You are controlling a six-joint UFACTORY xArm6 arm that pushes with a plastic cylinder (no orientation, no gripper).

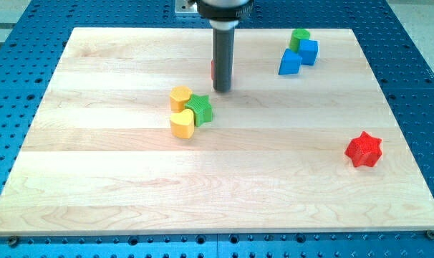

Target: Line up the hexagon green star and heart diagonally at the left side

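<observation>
A yellow hexagon [179, 97] sits left of the board's middle. A green star [200, 109] touches its lower right side. A yellow heart [182, 123] lies just below both, touching the star. The three form a tight cluster. My tip [222, 89] rests on the board up and to the right of the green star, a short gap away from it. The dark rod rises straight to the view's top.
A small red block [213, 69] peeks out behind the rod. At the top right, a green block [299, 36] sits by two blue blocks [308, 51] [290, 62]. A red star [364, 149] lies at the right. The wooden board [95, 186] sits on a blue perforated table.
</observation>
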